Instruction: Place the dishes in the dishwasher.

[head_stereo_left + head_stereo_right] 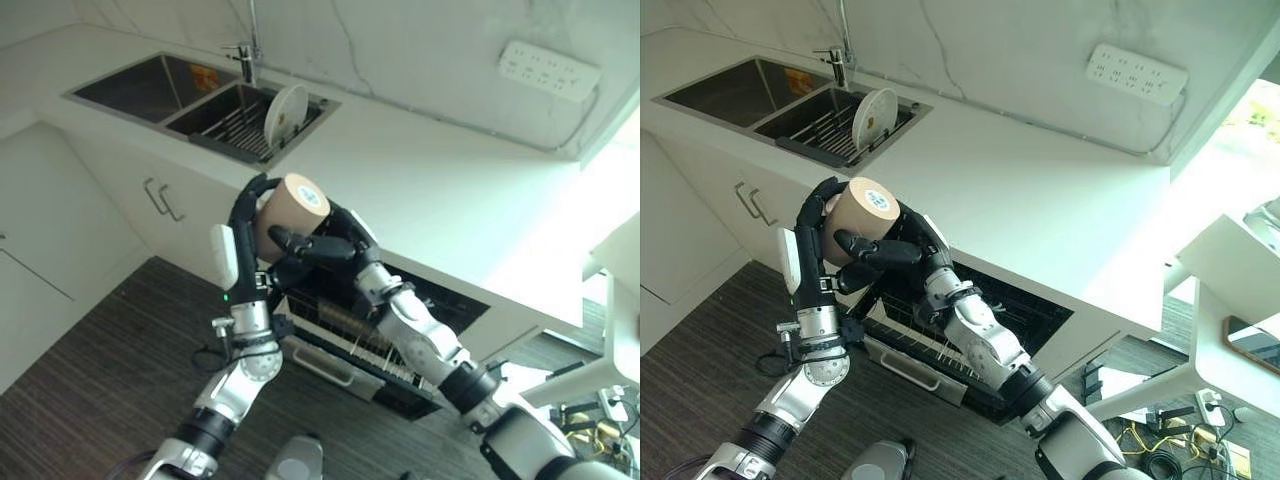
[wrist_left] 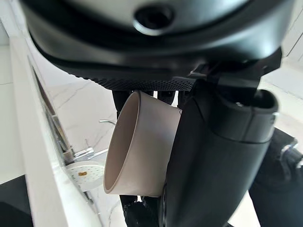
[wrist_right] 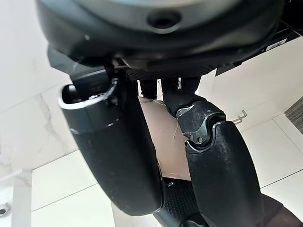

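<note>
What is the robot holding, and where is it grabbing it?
A beige cup, held by its side wall: left hand curled round it, right hand gripping it too.

Wall socket strip [image 1: 549, 69], faucet [image 1: 243, 55], cabinet handles [image 1: 160, 198].

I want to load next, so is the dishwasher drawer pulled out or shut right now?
Pulled out: the dishwasher drawer juts from under the counter, its rack wires exposed, below the beige cup both hands hold.

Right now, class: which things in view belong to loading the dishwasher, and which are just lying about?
Part of the job:
- beige cup, held between left hand and right hand
- white plate standing in the sink rack
- open dishwasher rack

Just lying about:
- faucet
- wall power strip
</note>
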